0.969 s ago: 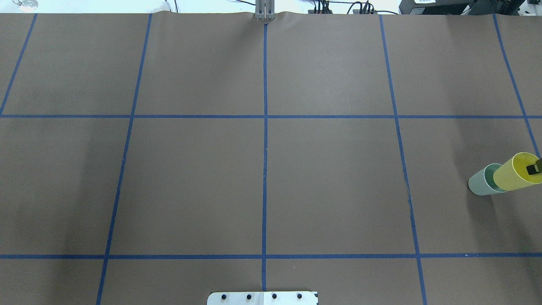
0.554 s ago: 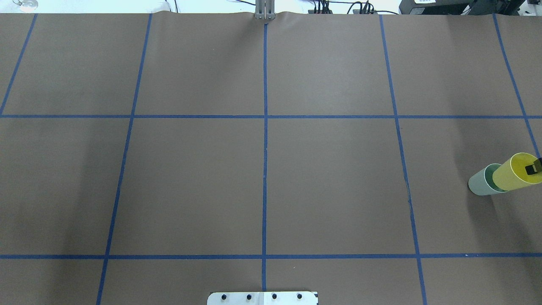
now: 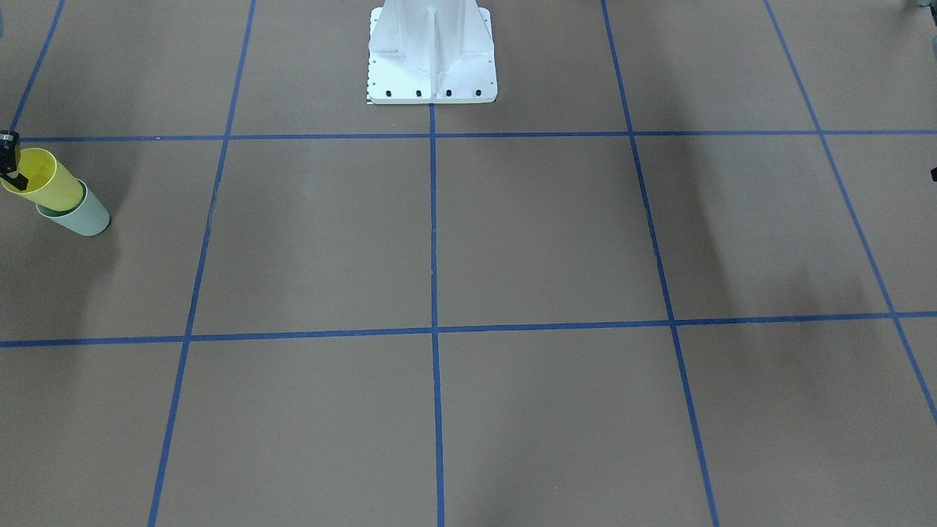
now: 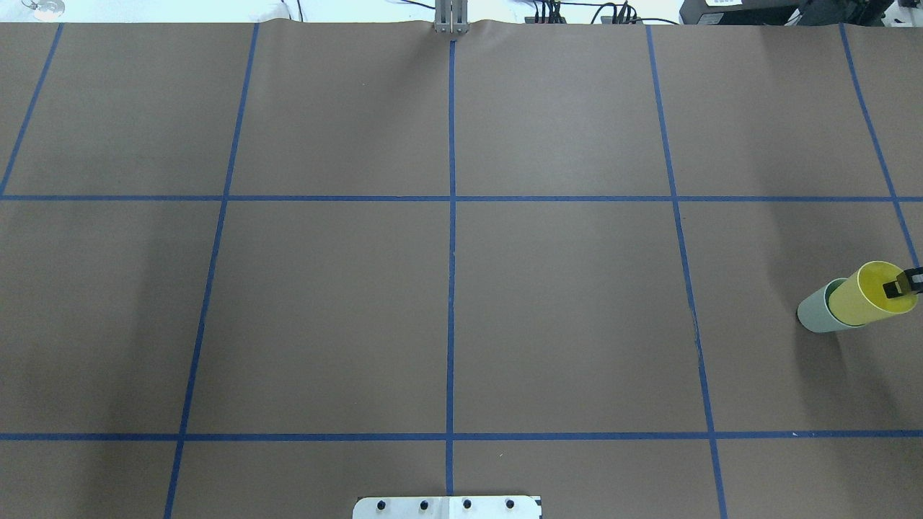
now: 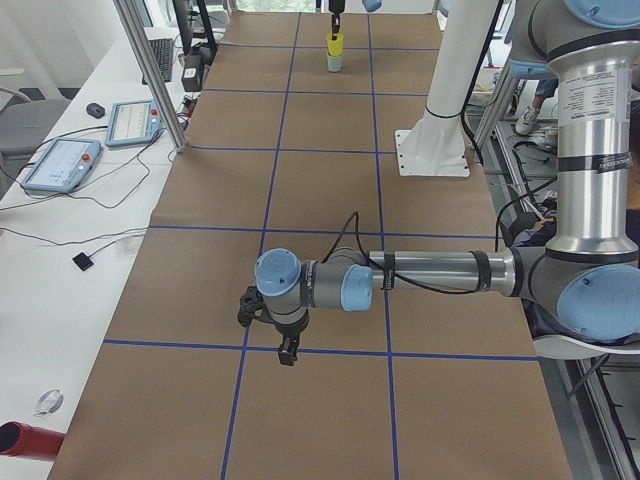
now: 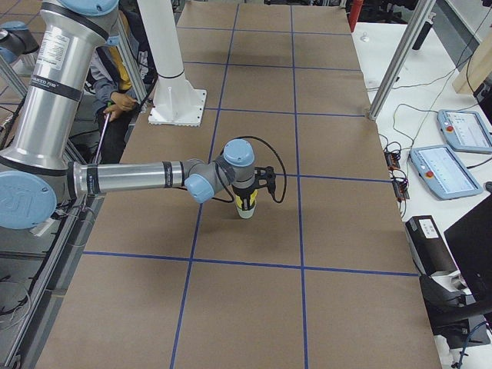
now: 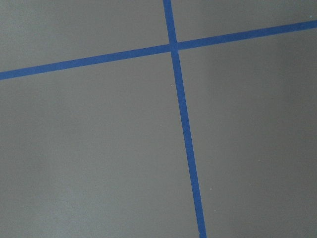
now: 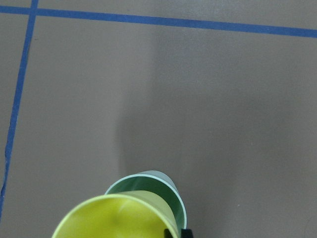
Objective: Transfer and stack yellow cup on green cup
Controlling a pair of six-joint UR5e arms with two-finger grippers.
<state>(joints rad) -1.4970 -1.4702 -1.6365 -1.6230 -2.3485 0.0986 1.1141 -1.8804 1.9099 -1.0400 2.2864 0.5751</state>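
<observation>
The yellow cup (image 4: 869,295) is upright, its lower part inside the pale green cup (image 4: 813,316), which stands at the table's far right. My right gripper (image 4: 903,284) is shut on the yellow cup's rim, one finger (image 4: 892,289) inside it. Both cups show in the front view, yellow (image 3: 42,183) over green (image 3: 86,217), and in the right wrist view, yellow (image 8: 116,218) and green (image 8: 159,186). My left gripper (image 5: 285,350) hangs over a tape crossing at the table's left end, far from the cups. I cannot tell whether it is open or shut.
The robot's white pedestal (image 3: 432,58) stands at the middle of the near edge. Blue tape lines (image 4: 451,216) divide the brown table. Side tables with tablets (image 5: 60,163) and metal posts (image 6: 392,65) border the table's far long side.
The yellow cup has sunk a little further into the green cup and shifted slightly left in the overhead view. The green cup has not moved.
</observation>
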